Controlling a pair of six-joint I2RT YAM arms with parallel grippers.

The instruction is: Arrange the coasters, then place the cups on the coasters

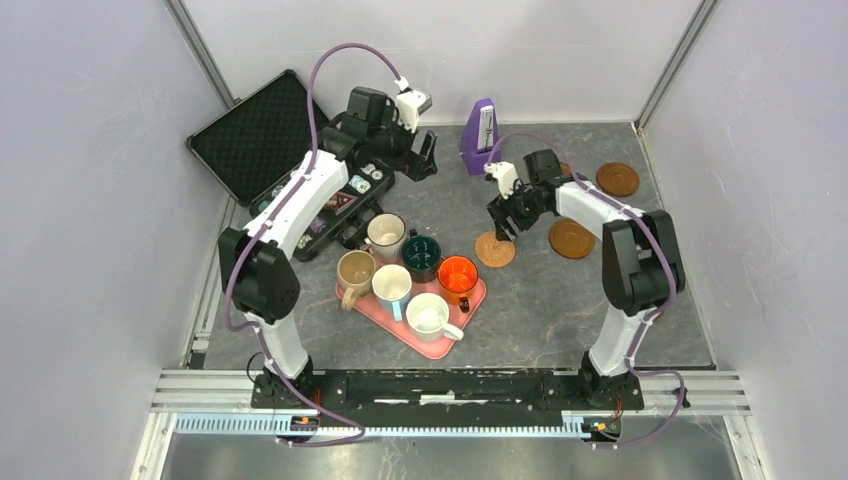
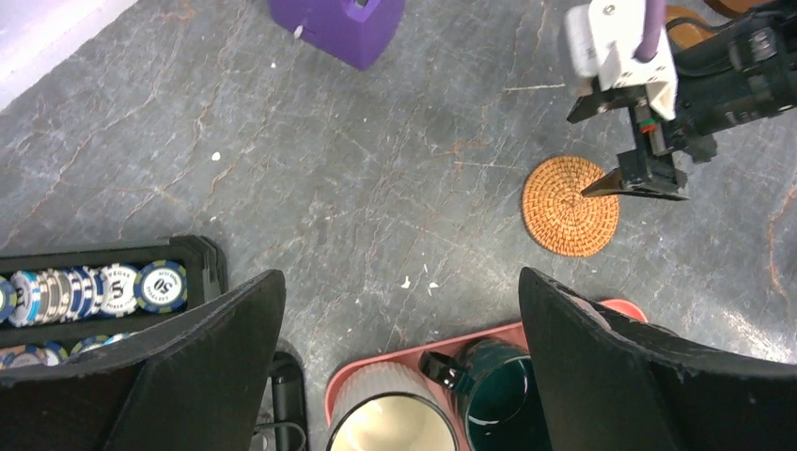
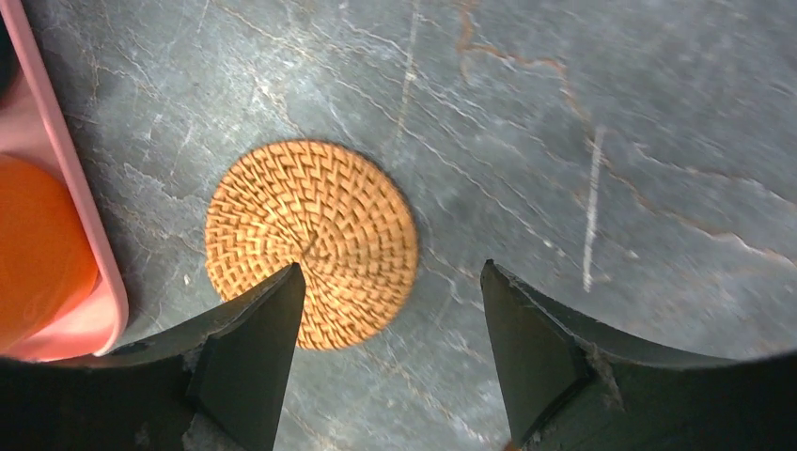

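Right wrist view: my right jaws (image 3: pixel 392 272) stand apart and grasp nothing. They hang low over the tan woven coaster (image 3: pixel 310 240), one finger above its near edge and the other over bare table (image 3: pixel 611 113). I judge this a straddle of the rim, set up to pinch or nudge the disc into position.

The coaster lies flat on the table, just beside the pink tray (image 3: pixel 73 188). It is round and tightly woven in a spiral of small chevrons, with no damage that I can see.

Top external view: a dark brown coaster (image 1: pixel 571 238) lies near it on the right, and a second dark coaster (image 1: pixel 617 179) sits farther back. All six cups (image 1: pixel 430 315) stand crowded on the tray, none on a coaster. By my reading the arranging stage is unfinished and the cups await it.

My left jaws (image 2: pixel 399 277) are spread wide and empty. They are held high between the chip case (image 2: pixel 103 287) and the purple metronome, apparently parked clear of the right arm's work.
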